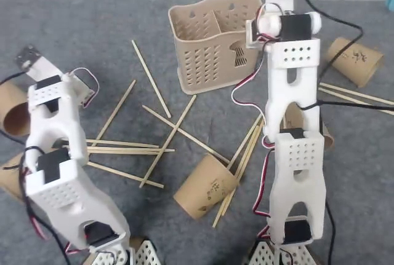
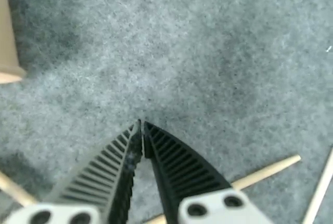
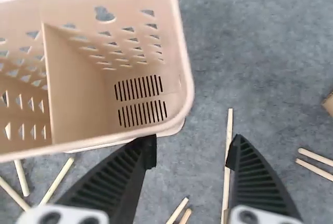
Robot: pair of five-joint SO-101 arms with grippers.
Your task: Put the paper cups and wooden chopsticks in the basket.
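Note:
The beige two-compartment basket (image 1: 212, 43) stands upright at the back centre with nothing visible inside. Several wooden chopsticks (image 1: 166, 136) lie scattered on the grey carpet in front of it. One paper cup (image 1: 206, 186) lies on its side at the front centre, another cup (image 1: 354, 61) at the back right, and a third cup (image 1: 13, 108) at the left edge. My left gripper (image 2: 140, 126) is shut on nothing, low over bare carpet beside a cup (image 2: 8, 31). My right gripper (image 3: 193, 146) is open beside the basket (image 3: 179, 63), with a chopstick (image 3: 227, 151) on the carpet between its fingers.
The right arm (image 1: 295, 111) stretches from the front toward the basket, partly covering a cup (image 1: 326, 137). More chopsticks (image 1: 357, 96) lie at the right. The left arm (image 1: 52, 130) stands over the left side, where another cup (image 1: 8, 177) lies.

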